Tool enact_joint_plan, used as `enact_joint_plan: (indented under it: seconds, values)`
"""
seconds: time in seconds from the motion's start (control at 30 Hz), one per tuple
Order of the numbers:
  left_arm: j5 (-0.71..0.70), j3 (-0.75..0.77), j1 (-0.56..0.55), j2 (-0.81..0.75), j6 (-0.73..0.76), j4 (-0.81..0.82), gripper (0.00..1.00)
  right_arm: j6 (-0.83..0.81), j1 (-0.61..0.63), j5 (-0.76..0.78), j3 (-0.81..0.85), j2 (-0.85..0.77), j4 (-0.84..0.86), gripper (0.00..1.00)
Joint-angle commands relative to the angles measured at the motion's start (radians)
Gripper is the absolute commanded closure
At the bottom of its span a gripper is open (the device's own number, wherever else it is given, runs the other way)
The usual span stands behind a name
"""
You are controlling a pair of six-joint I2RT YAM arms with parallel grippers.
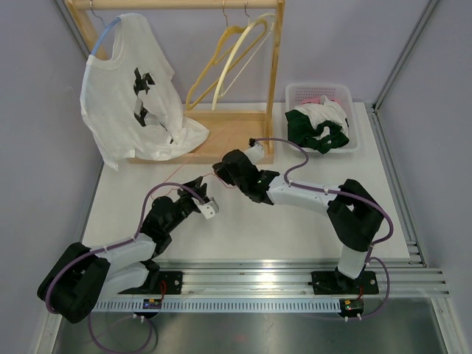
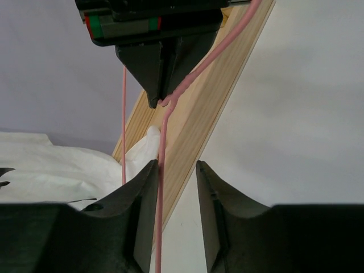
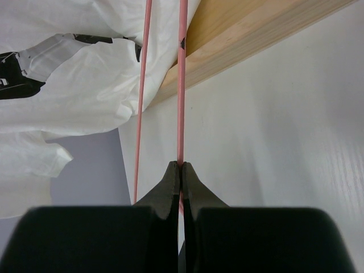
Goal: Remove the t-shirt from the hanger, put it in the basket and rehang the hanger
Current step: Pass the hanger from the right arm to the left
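Left end effector (image 2: 175, 170) sits low over the desk (image 1: 295, 228) with its fingers (image 2: 142, 193) a narrow way apart. A thin pink hanger (image 2: 161, 148) runs up between them, close against the left finger and clear of the right one. Whether the wire actually touches that finger is hard to tell.

Just beyond it, the right end effector (image 3: 181, 168) is clamped tight on the same pink hanger. Its two tips meet on one wire strand, while a second strand runs free just to the left. In the left wrist view the right end effector's dark tips pinch the wire at a bend, directly in front of the left fingers.

In the overhead view the two end effectors meet near the middle of the desk. They are just in front of the wooden rack's base (image 1: 228, 129), left (image 1: 200, 188) and right (image 1: 219, 171) close together.

The white t-shirt (image 1: 133, 96), printed with black marks, hangs on a blue hanger (image 1: 103, 37) at the far left, from the rack's top rail (image 1: 169, 4). Its lower part drapes over the rack base and spills onto the desk. Both wrist views show that cloth lying against the base's edge.

Cream hangers (image 1: 236, 51) hang from the right end of the rail. A white basket (image 1: 346, 96) of crumpled clothes stands at the far right, well apart from the arms.
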Motion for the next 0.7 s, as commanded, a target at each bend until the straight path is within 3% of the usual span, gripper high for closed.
enact_joint_plan:
  seconds: [0.0, 0.37, 0.47, 0.5, 0.57, 0.67]
  values:
    - [0.031, 0.029, -0.005, 0.013, 0.025, 0.041, 0.67, 0.011, 0.023, 0.041, 0.019, -0.043, 0.017, 1.00]
    - [0.007, 0.032, -0.005, 0.053, 0.067, 0.061, 0.72, 0.019, 0.043, 0.037, 0.015, -0.052, 0.014, 1.00]
    - [-0.001, 0.032, -0.005, 0.060, 0.074, 0.074, 0.83, 0.025, 0.048, 0.032, 0.012, -0.060, 0.009, 1.00]
    - [-0.004, 0.030, -0.005, 0.060, 0.074, 0.079, 0.92, 0.026, 0.051, 0.031, 0.012, -0.063, 0.010, 1.00]
    - [-0.009, 0.030, -0.005, 0.060, 0.071, 0.085, 1.00, 0.030, 0.053, 0.029, 0.009, -0.069, 0.009, 1.00]
    - [-0.010, 0.026, -0.005, 0.062, 0.074, 0.093, 1.00, 0.033, 0.054, 0.025, 0.006, -0.072, 0.009, 1.00]
